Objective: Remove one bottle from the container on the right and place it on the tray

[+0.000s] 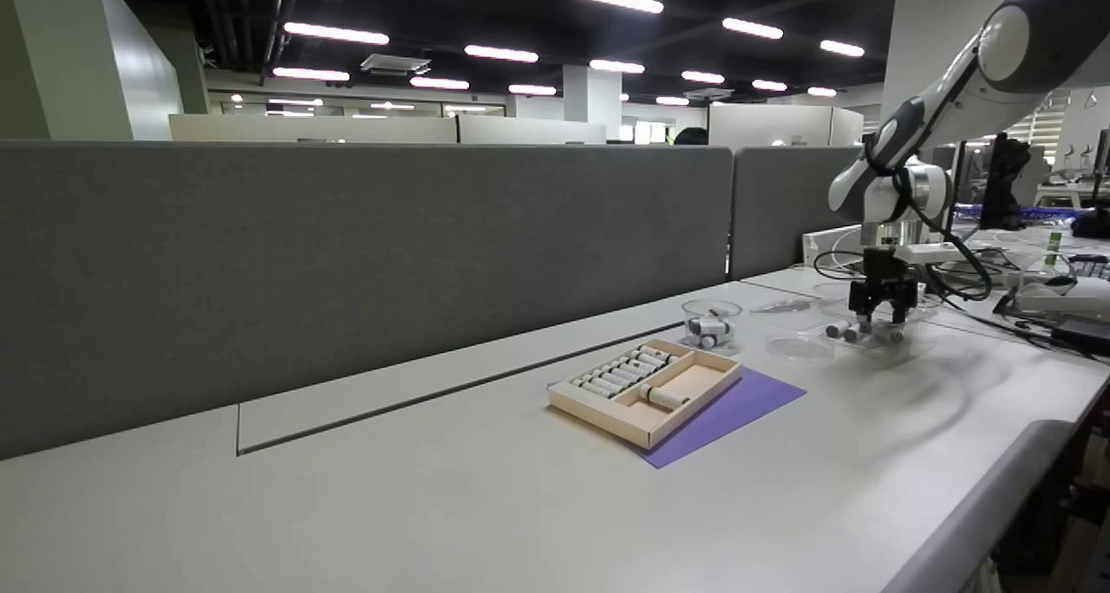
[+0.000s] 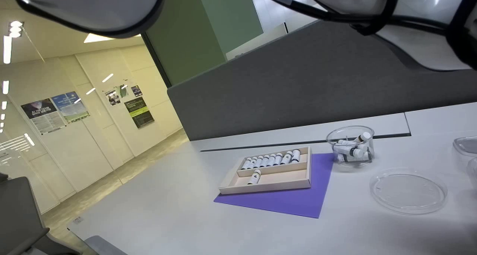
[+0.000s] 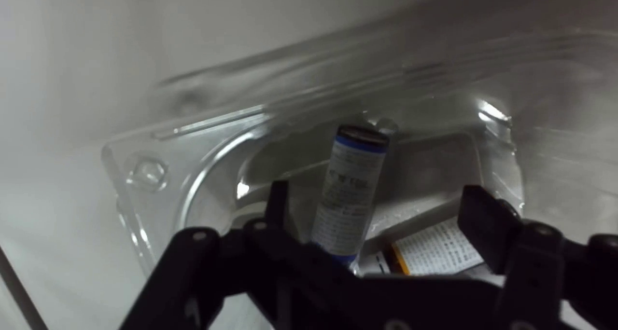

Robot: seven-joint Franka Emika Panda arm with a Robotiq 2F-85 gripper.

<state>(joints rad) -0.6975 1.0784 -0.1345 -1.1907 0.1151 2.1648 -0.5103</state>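
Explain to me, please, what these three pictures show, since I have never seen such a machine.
The machine is a robot arm ending in a grasping tool. Two pictures are taken from outside it; the close-up is taken from its wrist. On the table you see a tray with bottles, lying over a sheet, plus a cup holding more and a clear disc. The tool is at a clear box, jaws apart; the wrist view shows gaps on both sides of a blue-banded bottle, so nothing appears held.
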